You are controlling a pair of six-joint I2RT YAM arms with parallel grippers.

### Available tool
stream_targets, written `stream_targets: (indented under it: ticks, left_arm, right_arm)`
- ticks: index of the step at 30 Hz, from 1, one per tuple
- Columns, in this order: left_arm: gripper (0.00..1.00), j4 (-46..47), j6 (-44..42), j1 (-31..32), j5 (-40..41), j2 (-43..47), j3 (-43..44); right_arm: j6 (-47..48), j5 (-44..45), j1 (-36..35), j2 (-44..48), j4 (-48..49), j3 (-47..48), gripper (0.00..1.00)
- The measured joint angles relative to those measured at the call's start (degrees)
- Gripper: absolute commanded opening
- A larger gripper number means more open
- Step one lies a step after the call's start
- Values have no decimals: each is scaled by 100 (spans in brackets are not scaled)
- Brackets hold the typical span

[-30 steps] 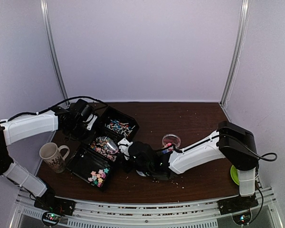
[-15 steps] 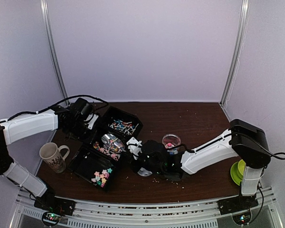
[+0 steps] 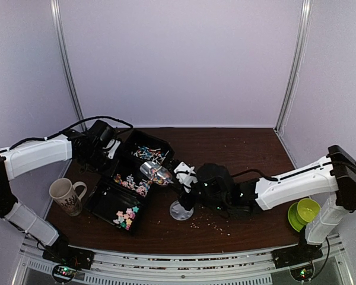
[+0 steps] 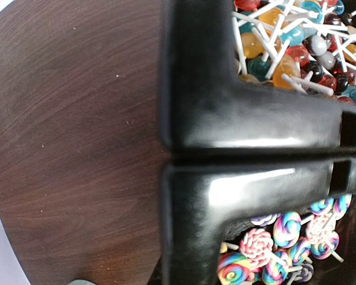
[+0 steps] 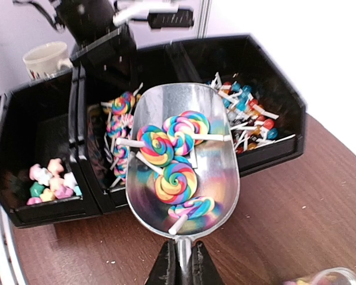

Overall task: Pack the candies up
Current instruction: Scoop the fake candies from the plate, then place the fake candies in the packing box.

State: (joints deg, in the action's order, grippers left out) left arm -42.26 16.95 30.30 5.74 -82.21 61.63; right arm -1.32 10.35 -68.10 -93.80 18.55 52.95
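Observation:
Three joined black bins [image 3: 104,202] hold the candies: star sweets [image 3: 126,217] in the near one, swirl lollipops [image 3: 130,181] in the middle one, ball lollipops [image 3: 148,153] in the far one. My right gripper [image 5: 183,252] is shut on the handle of a metal scoop [image 5: 222,160]. The scoop carries several swirl lollipops [image 5: 175,178] just above the middle bin's right edge [image 5: 101,196]. My left gripper [image 3: 102,148] is shut on the bins' far-left rim. Its wrist view shows the black bin walls [image 4: 225,124] close up, with lollipops [image 4: 258,246] inside.
A beige mug [image 3: 65,195] stands left of the bins. A green bowl [image 3: 302,212] sits by the right arm's base. A clear cup rim [image 5: 326,276] shows beside my right gripper. A pale round object [image 3: 181,211] and crumbs [image 3: 207,222] lie on the brown table.
My right arm has drawn back to the right and raised the scoop out of the middle bin with lollipops in it. The green bowl is now uncovered. The left arm has held still.

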Motion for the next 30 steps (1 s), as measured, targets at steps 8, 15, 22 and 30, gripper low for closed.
stream_targets:
  ticks: [8,15,22,30]
  left_arm:
    - [0,-74,0,0,-35,-42,0]
    - [0,-116,0,0,-87,-57,0]
    - [0,-118,0,0,-131,-85,2]
    - [0,-133,0,0,-177,-129,55]
  right_arm:
    - [7,22,321,1375,-1069,-109,0]
    - [-184,98,876,2223,-2520,-164,0]
    - [-450,247,1228,2852,-3960,-160,0]
    - [-800,205,1482,2966,-5425,-79,0]
